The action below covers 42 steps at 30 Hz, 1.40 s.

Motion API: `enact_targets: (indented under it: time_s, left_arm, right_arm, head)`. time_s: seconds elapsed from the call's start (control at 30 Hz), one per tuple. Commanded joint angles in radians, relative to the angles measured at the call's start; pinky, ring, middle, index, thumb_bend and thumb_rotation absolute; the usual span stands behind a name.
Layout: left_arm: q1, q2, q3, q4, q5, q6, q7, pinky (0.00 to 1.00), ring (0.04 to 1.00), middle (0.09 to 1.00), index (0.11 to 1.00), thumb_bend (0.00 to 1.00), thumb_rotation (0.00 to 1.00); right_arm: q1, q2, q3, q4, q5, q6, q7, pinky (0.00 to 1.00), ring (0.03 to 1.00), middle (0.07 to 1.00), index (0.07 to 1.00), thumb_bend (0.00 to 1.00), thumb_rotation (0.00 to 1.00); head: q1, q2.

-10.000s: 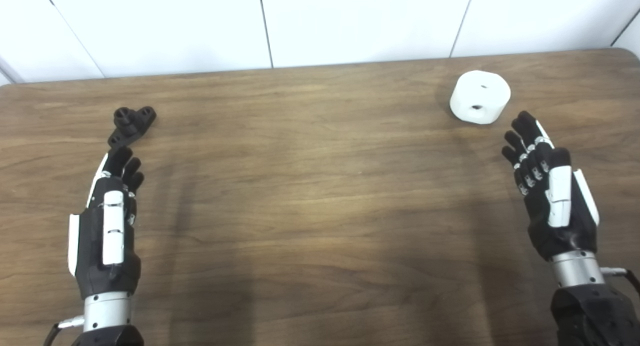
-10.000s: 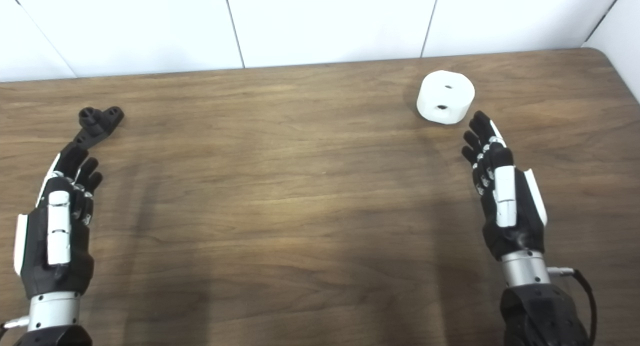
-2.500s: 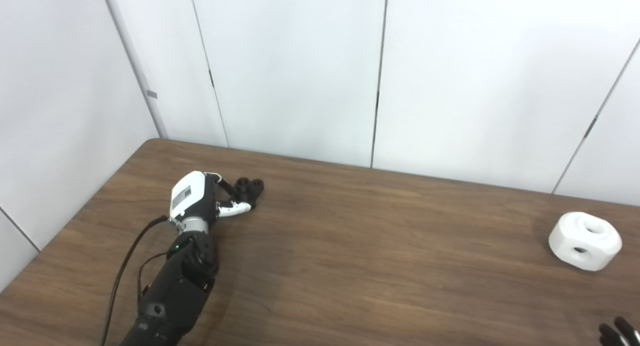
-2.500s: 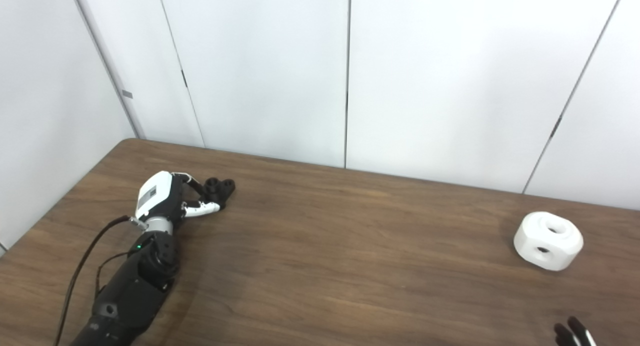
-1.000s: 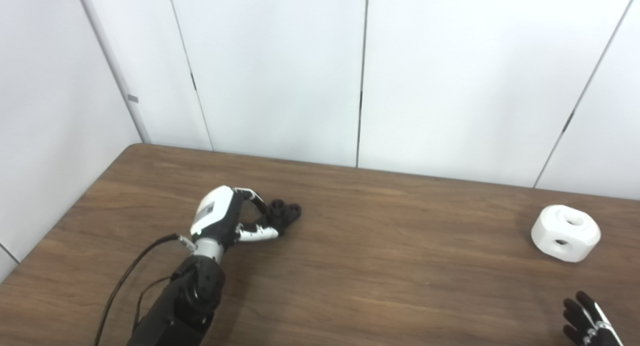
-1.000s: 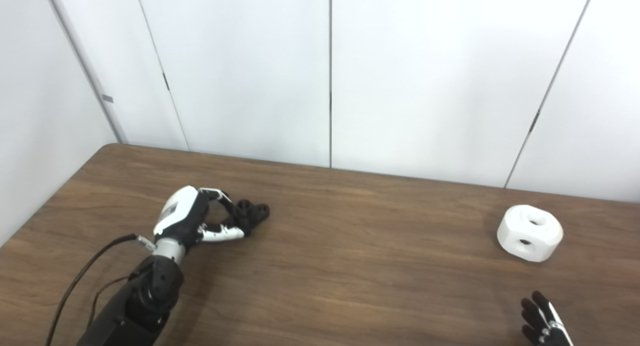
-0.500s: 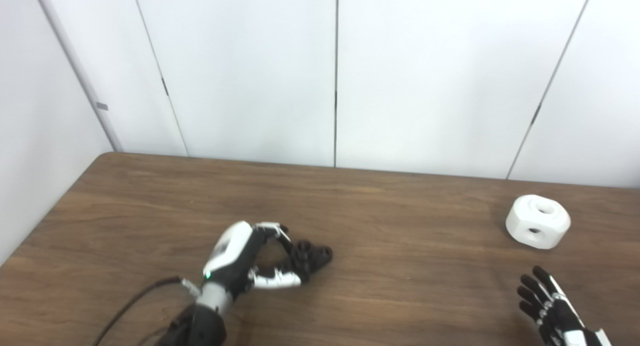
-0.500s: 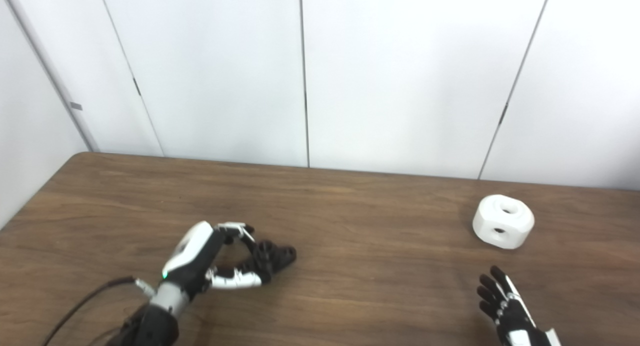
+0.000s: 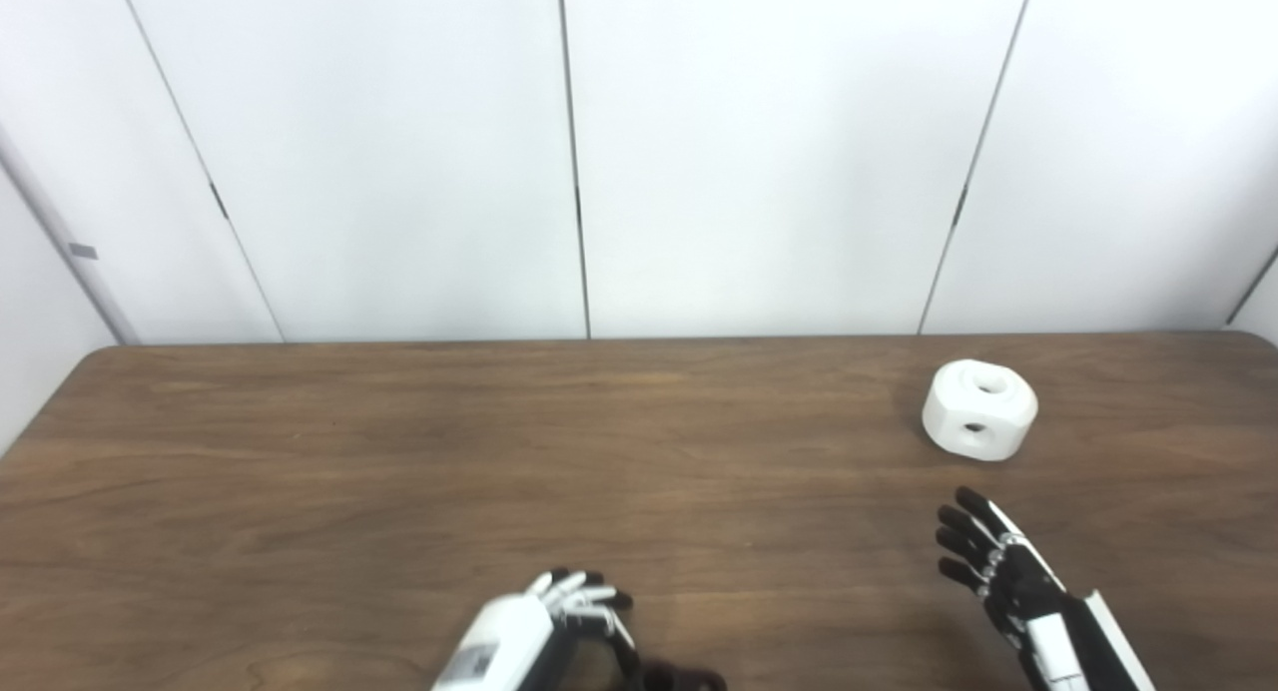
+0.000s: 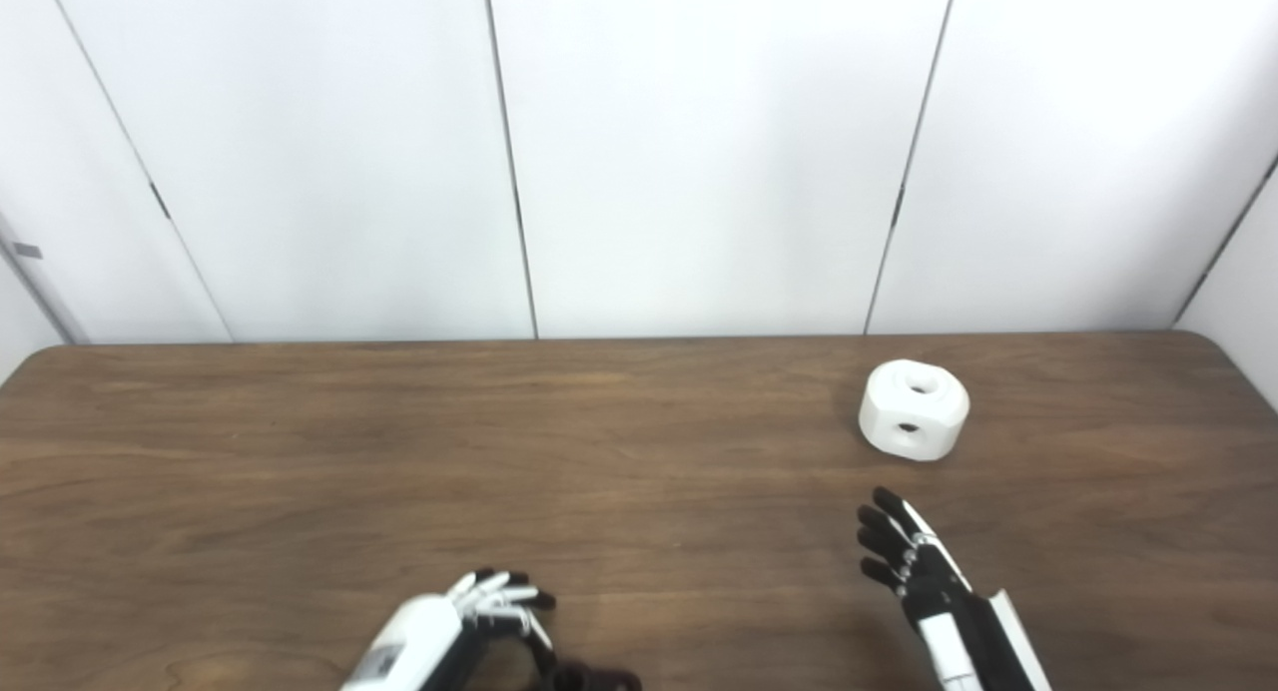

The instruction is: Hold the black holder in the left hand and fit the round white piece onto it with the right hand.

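Left hand (image 9: 529, 636) curled around black holder (image 9: 684, 679), now drawn back from table's (image 9: 300, 451) far left corner to the near edge. Right hand (image 9: 1013, 591) spread, empty, just short of round white piece (image 9: 979, 409). Holder secured; white piece next.

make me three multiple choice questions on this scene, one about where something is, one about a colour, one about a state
1. Where is the round white piece?
A. in the right hand
B. on the table, beyond the right hand
C. on the black holder

2. What colour is the table?
A. brown wood
B. white
C. green

3. What state is the right hand in?
A. shut on the white piece
B. shut on nothing
C. open, holding nothing

Answers: 1 B, the piece rests alone on the wood; 2 A, grain shows across the top; 3 C, its fingers are spread apart. The left hand grips the black holder at the bottom edge.
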Motion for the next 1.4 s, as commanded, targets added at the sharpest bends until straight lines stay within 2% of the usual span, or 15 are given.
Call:
enact_targets:
  time_s: [0.0,0.27,0.5,0.73,0.9,1.03,1.1,1.17,1.27,1.37]
  left_arm:
    - [0.012,0.017,-0.013,0.009,0.041,-0.032,-0.013,1.0,0.931,0.834,0.488,0.51,0.05]
    - [0.056,0.012,-0.022,-0.013,0.082,-0.043,-0.045,1.0,0.958,0.846,0.487,0.52,0.05]
    - [0.061,0.014,-0.008,-0.01,0.092,-0.045,-0.058,1.0,0.952,0.839,0.488,0.52,0.05]
    - [0.051,0.017,0.007,-0.004,0.105,-0.049,-0.066,1.0,0.945,0.836,0.487,0.52,0.05]
    - [0.047,0.017,0.014,0.0,0.111,-0.06,-0.072,1.0,0.938,0.832,0.488,0.52,0.05]
    - [0.048,0.016,0.02,0.006,0.114,-0.061,-0.076,1.0,0.932,0.828,0.487,0.52,0.05]
    - [0.051,0.015,0.022,0.008,0.113,-0.061,-0.076,1.0,0.929,0.827,0.487,0.52,0.05]
    - [0.052,0.017,0.022,0.013,0.113,-0.065,-0.074,1.0,0.929,0.825,0.487,0.52,0.05]
    - [0.051,0.027,0.02,0.019,0.121,-0.082,-0.072,1.0,0.925,0.82,0.487,0.52,0.05]
    - [0.051,0.033,0.026,0.029,0.121,-0.1,-0.066,0.99,0.92,0.814,0.487,0.52,0.05]
  right_arm:
    - [-0.009,0.004,0.0,-0.051,-0.008,-0.009,-0.013,0.86,0.895,0.902,0.927,0.69,0.99]
    - [-0.009,0.015,0.004,-0.116,-0.014,0.052,-0.016,0.88,0.908,0.909,0.927,0.69,1.0]
    - [-0.015,0.023,-0.001,-0.18,-0.028,0.136,-0.032,0.9,0.903,0.907,0.934,0.7,1.0]
    - [-0.048,-0.01,-0.034,-0.216,-0.058,0.193,-0.042,0.91,0.92,0.918,0.941,0.67,0.99]
    - [-0.094,-0.035,-0.064,-0.234,-0.072,0.225,-0.044,0.95,0.953,0.933,0.945,0.65,0.9]
    - [-0.137,-0.074,-0.077,-0.246,-0.131,0.258,-0.047,0.91,0.963,0.946,0.955,0.6,0.81]
    - [-0.163,-0.097,-0.084,-0.241,-0.176,0.266,-0.053,0.93,0.959,0.942,0.949,0.61,0.77]
    - [-0.193,-0.125,-0.096,-0.225,-0.203,0.269,-0.053,0.93,0.952,0.941,0.94,0.63,0.69]
    - [-0.246,-0.164,-0.11,-0.209,-0.228,0.32,-0.04,0.92,0.957,0.955,0.933,0.67,0.62]
    - [-0.312,-0.208,-0.096,-0.161,-0.258,0.344,-0.026,0.93,0.964,0.967,0.93,0.69,0.49]
  head:
    - [-0.004,0.01]
    - [-0.036,0.06]
    - [-0.054,0.1]
    - [-0.081,0.13]
    - [-0.111,0.144]
    - [-0.157,0.134]
    - [-0.173,0.125]
    - [-0.185,0.122]
    - [-0.215,0.111]
    - [-0.253,0.097]
